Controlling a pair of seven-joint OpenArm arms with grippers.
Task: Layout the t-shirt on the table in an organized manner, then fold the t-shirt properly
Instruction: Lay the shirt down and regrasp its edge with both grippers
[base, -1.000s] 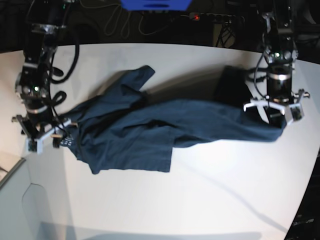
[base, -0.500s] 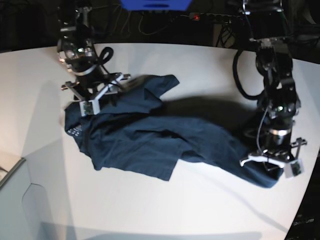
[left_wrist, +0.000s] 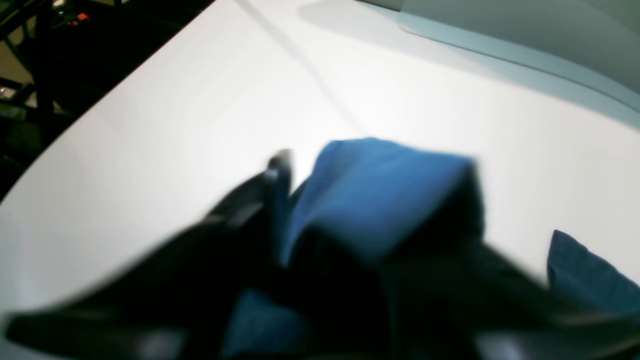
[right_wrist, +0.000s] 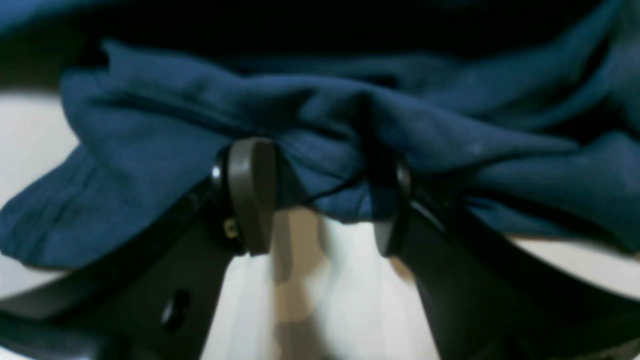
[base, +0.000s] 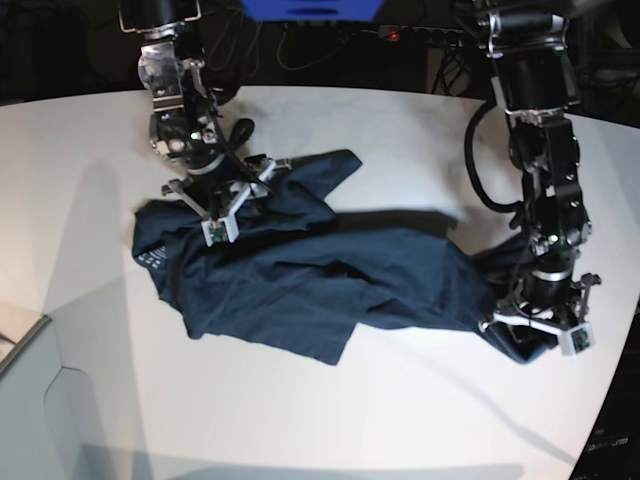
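Now: shirt (base: 300, 275) lies crumpled across table (base: 400, 130), stretched 10-to-4 o'clock in base view. Right gripper (right_wrist: 320, 200) at shirt's 10 o'clock end, jaws parted, bunched cloth between pads (right_wrist: 252, 195). Left gripper (base: 535, 335) at 4 o'clock end over cloth; wrist view blurred, grip cannot be told.

Dark backdrop with tangled cables (base: 250, 45); blue box (base: 312, 9); red indicator light (base: 393, 35)
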